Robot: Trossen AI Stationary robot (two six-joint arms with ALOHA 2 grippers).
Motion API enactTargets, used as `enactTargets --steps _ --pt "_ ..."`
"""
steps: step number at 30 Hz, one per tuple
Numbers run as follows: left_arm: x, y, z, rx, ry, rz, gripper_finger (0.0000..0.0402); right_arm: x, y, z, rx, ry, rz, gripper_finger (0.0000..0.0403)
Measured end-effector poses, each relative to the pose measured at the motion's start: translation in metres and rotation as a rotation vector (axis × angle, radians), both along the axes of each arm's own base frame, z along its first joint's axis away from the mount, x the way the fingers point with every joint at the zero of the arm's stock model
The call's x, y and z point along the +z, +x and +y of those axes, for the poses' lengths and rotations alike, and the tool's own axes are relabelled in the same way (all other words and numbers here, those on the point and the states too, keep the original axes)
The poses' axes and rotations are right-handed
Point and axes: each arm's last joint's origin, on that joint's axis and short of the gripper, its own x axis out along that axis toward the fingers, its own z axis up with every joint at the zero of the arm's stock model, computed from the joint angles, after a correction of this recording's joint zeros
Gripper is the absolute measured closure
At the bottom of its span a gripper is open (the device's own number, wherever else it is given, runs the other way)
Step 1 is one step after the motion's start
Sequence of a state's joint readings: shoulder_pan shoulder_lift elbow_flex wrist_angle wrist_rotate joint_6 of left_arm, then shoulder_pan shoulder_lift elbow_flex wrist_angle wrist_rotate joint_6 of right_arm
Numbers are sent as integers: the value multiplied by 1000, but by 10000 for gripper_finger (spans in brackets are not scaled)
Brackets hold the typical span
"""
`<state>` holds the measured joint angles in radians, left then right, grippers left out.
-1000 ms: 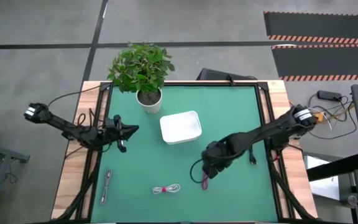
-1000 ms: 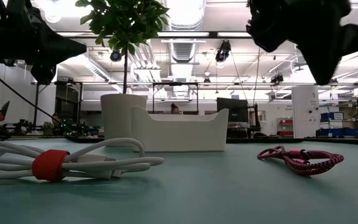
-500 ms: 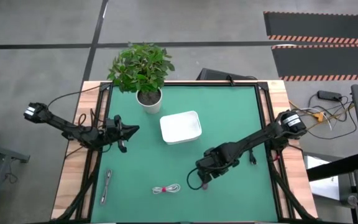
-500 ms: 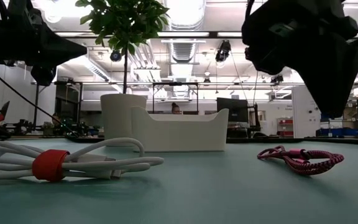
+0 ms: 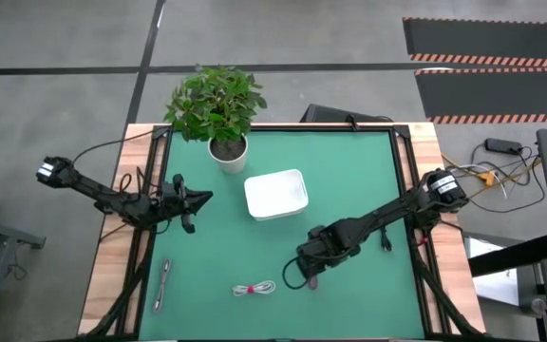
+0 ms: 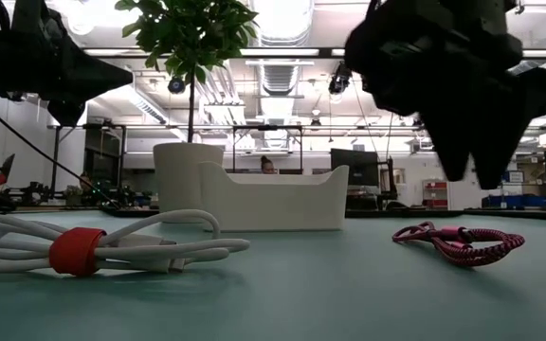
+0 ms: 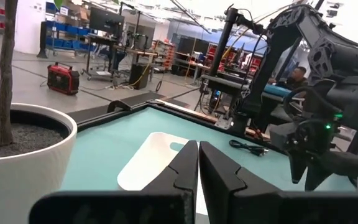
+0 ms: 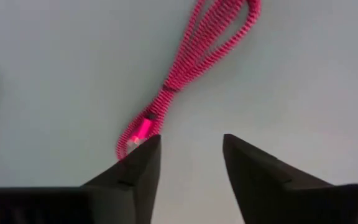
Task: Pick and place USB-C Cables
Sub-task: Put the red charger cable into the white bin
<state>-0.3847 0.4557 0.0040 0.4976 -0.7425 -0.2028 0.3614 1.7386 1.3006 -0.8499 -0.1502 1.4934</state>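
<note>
— Around the white tray [image 5: 276,194], how is everything laid out, biggest first?

— That tray sits on the green tabletop [image 5: 349,171], and it is my landmark. The potted plant [image 5: 218,106] stands just beyond its far-left corner, toward the back edge. Left of the tray, past the tabletop's left border, the left arm waits with its hand [image 5: 200,199] pointing at the tray, fingers pressed together (the left wrist view shows barely a slit between them).

— And the other arm?

— It reaches in from the right side and ends at the near-right of the tray. The right hand [image 8: 185,155] hangs above the dark red cable [image 8: 185,71], fingers parted by a narrow gap and holding nothing; one fingertip lines up with the cable's plug end, though the low view shows the hand off the surface.

— Where are the cables themselves?

— The dark red cable lies flat, nearer the front edge than the tray and slightly right of it. The white cable with a red tie [image 5: 254,288] lies well in front of the tray, close to the front edge. The silver-grey cable [image 5: 161,283] is stretched out far to the tray's front-left, near the left border. None of them is in the tray.
</note>
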Motion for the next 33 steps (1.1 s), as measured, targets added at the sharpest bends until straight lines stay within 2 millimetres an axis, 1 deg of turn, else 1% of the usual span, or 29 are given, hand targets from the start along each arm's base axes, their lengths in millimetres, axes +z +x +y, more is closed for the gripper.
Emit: enactTargets --steps 3,6,15,18,27,33 --pt "0 0 0 0 1 1 402 0 2 -1 -12 -29 -29 206" --pt "0 0 0 0 1 1 402 0 3 -2 -43 -55 -45 193" --pt "-2 1 -1 0 9 21 402 -1 4 -3 -69 -102 -60 195" --pt "-3 2 -1 0 10 27 402 -7 6 -3 -69 -107 -48 195" --pt "-3 2 -1 0 12 31 402 -41 13 1 -34 -113 35 195" --pt "-3 2 -1 0 12 30 402 -46 15 -1 -9 -113 44 196"
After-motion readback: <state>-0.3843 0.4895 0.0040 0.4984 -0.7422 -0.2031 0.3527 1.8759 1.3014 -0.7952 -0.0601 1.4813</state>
